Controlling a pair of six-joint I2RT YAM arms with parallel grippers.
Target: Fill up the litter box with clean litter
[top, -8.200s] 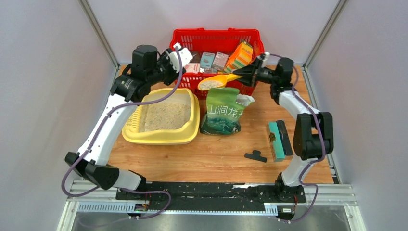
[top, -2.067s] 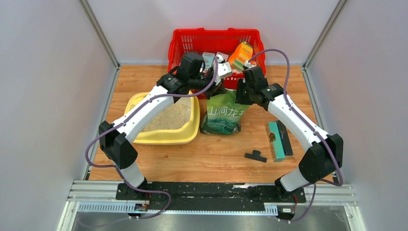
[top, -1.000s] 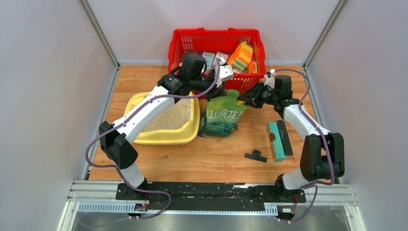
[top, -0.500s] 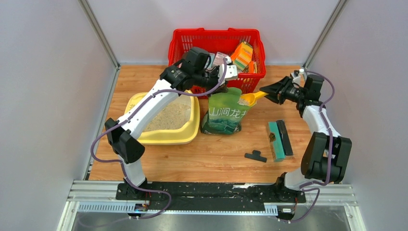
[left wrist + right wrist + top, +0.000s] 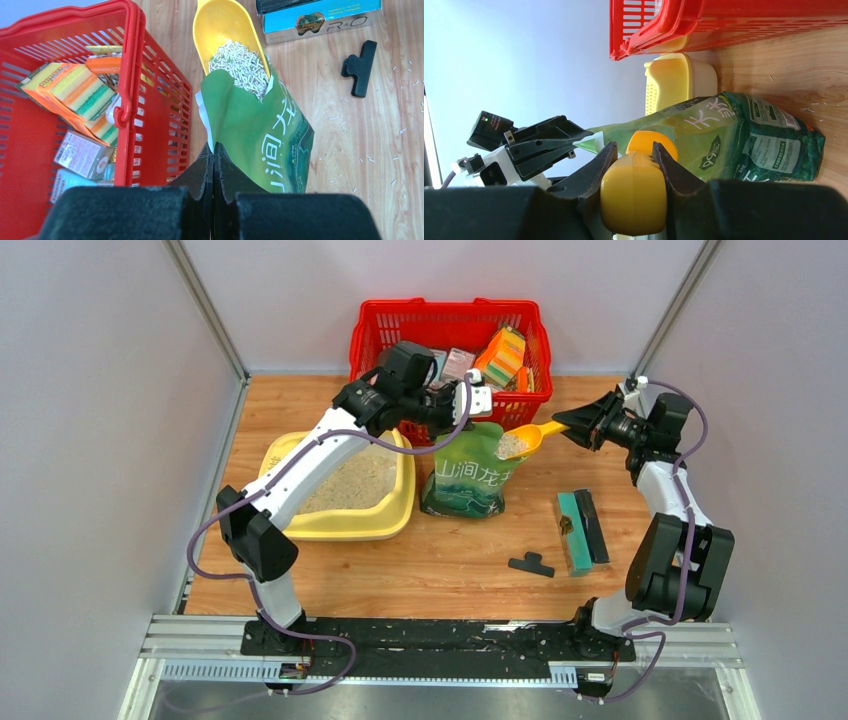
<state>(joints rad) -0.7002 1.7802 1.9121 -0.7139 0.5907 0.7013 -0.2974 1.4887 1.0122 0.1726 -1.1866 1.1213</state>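
Part-filled stage: my left pincer [image 5: 213, 162] is pinched shut on the lip of the green litter bag [image 5: 465, 480], my right pincer [image 5: 634, 150] grips the yellow scoop [image 5: 517, 443], loaded with clean litter [image 5: 240, 65] at the bag mouth, and the litter box [image 5: 335, 530] beside the bag holds a shallow layer, so I judge more scoops are needed.

left arm [image 5: 300, 465]: white tubular links, bulky black joint housings between them. right arm [image 5: 665, 490]: same white-and-black build. purple cable [image 5: 686, 540] runs loose along each arm in wide loops. left gripper [image 5: 213, 155]: two black tapered fingers, matte, faintly grainy; white block [image 5: 481, 400] behind them, black module [image 5: 488, 131] with small green light. right gripper [image 5: 634, 145]: black angular fingers, curved inner edges. Both arms bolted on black rail [image 5: 440, 635], silver slotted track [image 5: 450, 672] alongside.
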